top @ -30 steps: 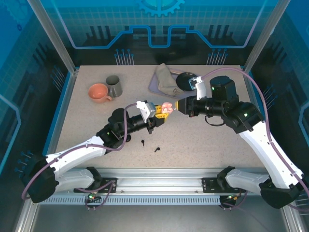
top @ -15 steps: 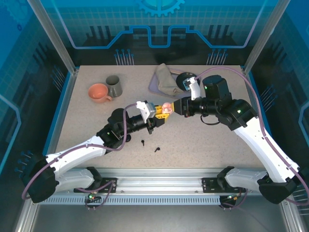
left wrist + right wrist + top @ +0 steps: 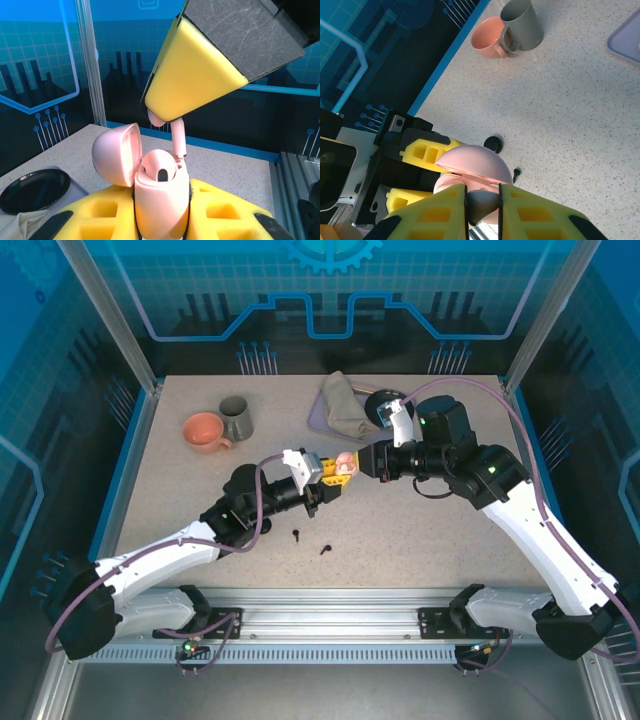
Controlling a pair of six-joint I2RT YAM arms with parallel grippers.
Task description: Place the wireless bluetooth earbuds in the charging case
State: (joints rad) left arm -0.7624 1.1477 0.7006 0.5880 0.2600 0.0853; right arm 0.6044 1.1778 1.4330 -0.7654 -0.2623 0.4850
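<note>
Over the speckled beige tabletop (image 3: pixel 420 530), the left gripper (image 3: pixel 338 474) is clamping a small pink plastic charging case (image 3: pixel 160 195), lid swung open, while the right gripper (image 3: pixel 482 199), facing the case's mouth, is pinching a pale pink stemmed earbud (image 3: pixel 178 137), its stem pointing lengthwise into the case's open socket.

Pale pink charging case (image 3: pixel 160 200) and earbud (image 3: pixel 179 137), yellow jaws, speckled beige tabletop (image 3: pixel 430 530), grey mug (image 3: pixel 237 418), black earbuds (image 3: pixel 298 534)
</note>
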